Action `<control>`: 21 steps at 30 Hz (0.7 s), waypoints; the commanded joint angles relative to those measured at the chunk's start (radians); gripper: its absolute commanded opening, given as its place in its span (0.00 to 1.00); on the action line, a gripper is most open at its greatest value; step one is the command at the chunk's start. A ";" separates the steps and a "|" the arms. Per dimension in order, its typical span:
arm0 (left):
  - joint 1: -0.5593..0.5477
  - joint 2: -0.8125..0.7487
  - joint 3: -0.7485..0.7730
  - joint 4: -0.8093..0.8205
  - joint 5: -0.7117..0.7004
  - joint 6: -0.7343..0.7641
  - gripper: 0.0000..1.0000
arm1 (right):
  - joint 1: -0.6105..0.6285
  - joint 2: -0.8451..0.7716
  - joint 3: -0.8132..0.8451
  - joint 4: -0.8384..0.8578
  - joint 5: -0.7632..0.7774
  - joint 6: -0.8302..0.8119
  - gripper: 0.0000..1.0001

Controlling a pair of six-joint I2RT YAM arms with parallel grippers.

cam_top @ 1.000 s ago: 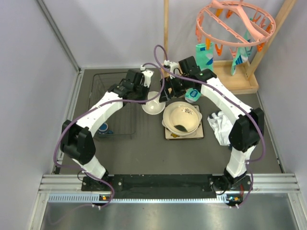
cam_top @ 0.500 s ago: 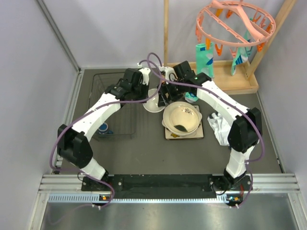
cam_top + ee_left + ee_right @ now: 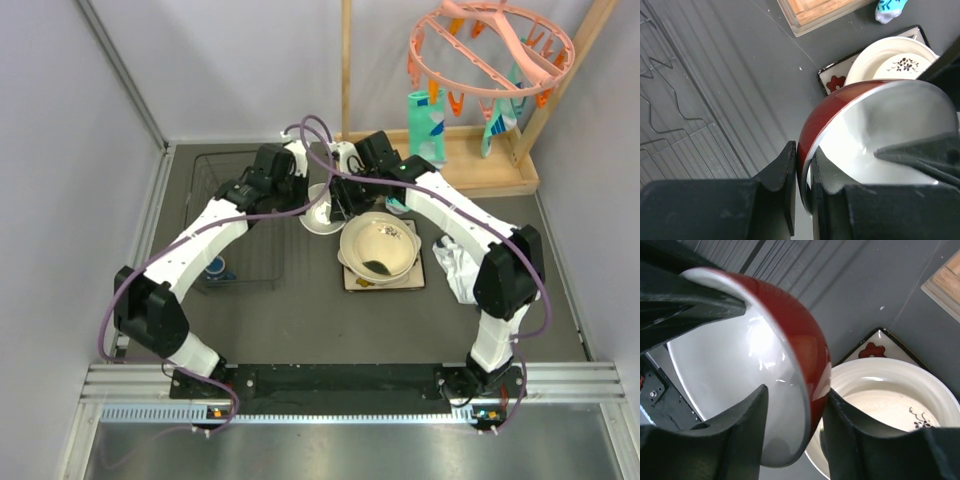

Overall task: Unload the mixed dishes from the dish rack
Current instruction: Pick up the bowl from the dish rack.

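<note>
clenched on red bowl (image 3: pixel 840 105) rim with left gripper (image 3: pixel 802 152), 10 o'clock. straddling rim with right gripper (image 3: pixel 797 392), 2 o'clock, unclamped.

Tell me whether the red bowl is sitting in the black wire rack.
No, the left gripper holds the red bowl by its rim, off to the side of the dish rack.

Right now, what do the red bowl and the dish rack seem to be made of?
Red bowl: likely glazed ceramic, glossy, with bright highlights on its white inside. Dish rack: thin dark wire, probably coated metal, with a matte look.
</note>
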 commanded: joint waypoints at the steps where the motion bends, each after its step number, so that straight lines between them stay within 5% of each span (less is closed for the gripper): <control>1: -0.002 -0.091 0.002 0.123 0.012 -0.040 0.00 | 0.013 -0.001 0.013 0.004 0.022 -0.053 0.37; 8: -0.001 -0.100 -0.039 0.144 -0.008 -0.031 0.01 | 0.014 -0.002 0.004 0.001 0.036 -0.061 0.03; 10: -0.002 -0.104 -0.050 0.150 -0.022 -0.028 0.07 | 0.014 -0.002 0.004 0.000 0.037 -0.061 0.00; 21: 0.005 -0.148 -0.077 0.167 -0.057 0.012 0.71 | 0.014 -0.001 -0.005 -0.014 0.037 -0.064 0.00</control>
